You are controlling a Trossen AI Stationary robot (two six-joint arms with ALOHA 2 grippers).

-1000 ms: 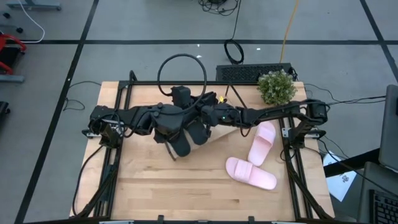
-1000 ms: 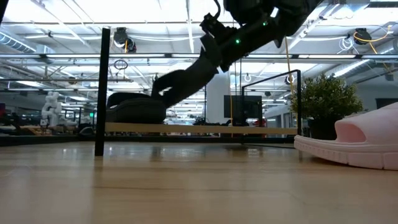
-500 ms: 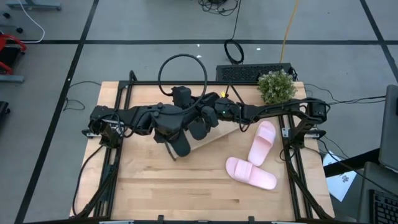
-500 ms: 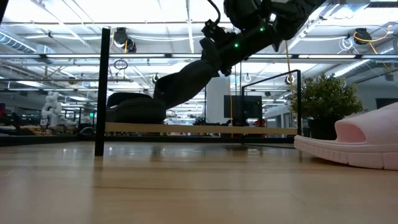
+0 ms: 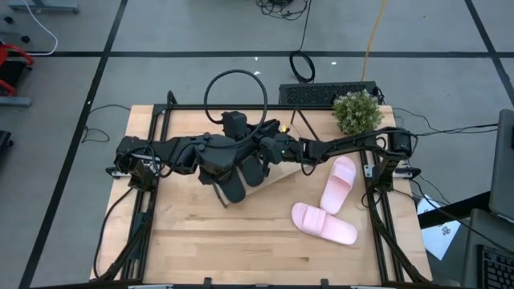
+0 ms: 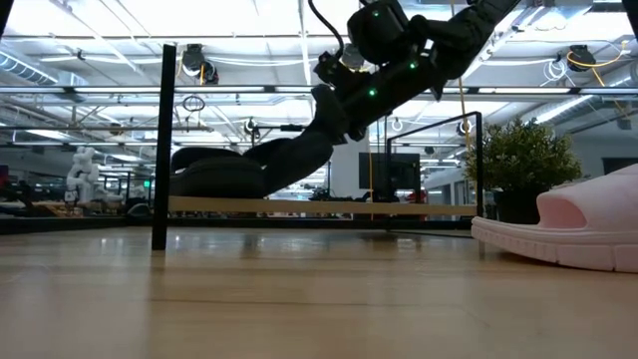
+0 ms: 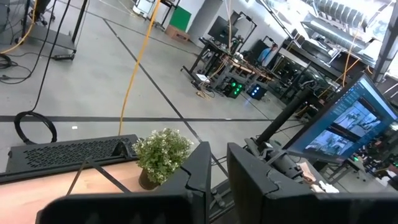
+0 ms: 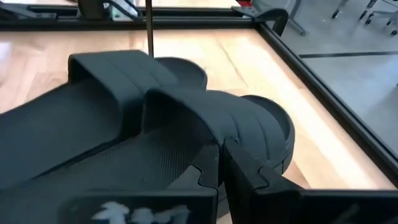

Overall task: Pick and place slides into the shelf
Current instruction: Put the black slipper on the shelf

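Note:
One black slide (image 5: 233,189) lies sole down on the shelf (image 5: 283,175), a wooden board in a black frame near the table's middle; it also shows in the low view (image 6: 214,175). My right gripper (image 8: 221,171) reaches in from the table's right and is shut on the second black slide (image 5: 255,170), which slants down beside the first. My left gripper (image 7: 217,168) hovers above the shelf with a narrow gap between its fingers, holding nothing. Two pink slides (image 5: 339,183) (image 5: 324,222) lie on the tabletop to the right. My right gripper holds the second black slide (image 8: 242,124) at the side of its strap (image 8: 186,165); the fingers themselves hide the exact spot. It comes slanting down from the right. The slide (image 6: 289,155) tilts downward from the fingers, beside the first slide.
A potted plant (image 5: 357,112) and a black perforated box stand at the table's far edge. The shelf's black posts (image 6: 164,150) rise around the board. One pink slide (image 6: 568,224) lies close to the low camera. Bare tabletop stretches along the near side.
My right gripper has tipped and carried the black slide downward toward the shelf; the slide's free end has sunk next to the first black slide while the wrist stayed high. The first slide and the pink slides have not moved.

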